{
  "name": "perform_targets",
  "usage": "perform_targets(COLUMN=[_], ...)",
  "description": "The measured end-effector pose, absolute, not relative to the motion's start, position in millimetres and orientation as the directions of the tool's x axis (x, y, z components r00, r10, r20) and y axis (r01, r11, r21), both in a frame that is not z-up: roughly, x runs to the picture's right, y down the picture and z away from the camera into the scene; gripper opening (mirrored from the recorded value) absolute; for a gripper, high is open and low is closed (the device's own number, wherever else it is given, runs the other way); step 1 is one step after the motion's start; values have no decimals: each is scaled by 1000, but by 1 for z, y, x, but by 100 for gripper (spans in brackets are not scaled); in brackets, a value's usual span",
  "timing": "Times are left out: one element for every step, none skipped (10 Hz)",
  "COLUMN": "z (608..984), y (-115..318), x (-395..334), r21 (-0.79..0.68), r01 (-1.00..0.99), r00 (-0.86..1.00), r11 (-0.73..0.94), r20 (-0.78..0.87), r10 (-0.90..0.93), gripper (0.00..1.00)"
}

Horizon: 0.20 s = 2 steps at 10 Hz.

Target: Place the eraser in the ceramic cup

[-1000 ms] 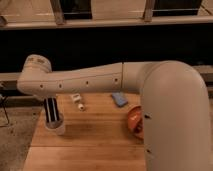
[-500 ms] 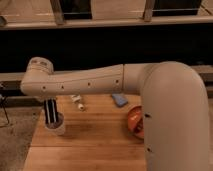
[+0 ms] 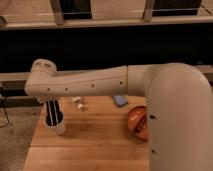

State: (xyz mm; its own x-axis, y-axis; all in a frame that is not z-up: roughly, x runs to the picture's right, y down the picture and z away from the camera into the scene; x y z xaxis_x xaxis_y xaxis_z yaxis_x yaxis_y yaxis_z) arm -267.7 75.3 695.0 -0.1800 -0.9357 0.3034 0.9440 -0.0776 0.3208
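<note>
Ceramic cup (image 3: 58, 127), small, white and cylindrical, is sitting at lower left on the wooden table (image 3: 90, 145); my gripper (image 3: 54, 114) is reaching into it, grip state unclear.

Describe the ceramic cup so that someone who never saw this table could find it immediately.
Start at the wooden table and go to its left edge, under the elbow of the big white arm. There the dark end effector points down at a slant into the ceramic cup. It is small, plain white and cylindrical, unlike the wide orange dish on the right.
</note>
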Motion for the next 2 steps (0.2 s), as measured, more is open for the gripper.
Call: perform_targets(z=[697,698], y=[75,76], x=[-266,-269], r21=[319,320], r01=[945,944], r00=[-181,-183], r11=[-79,-82], r20=[303,301], r10=[-936,-936], gripper=[70,62])
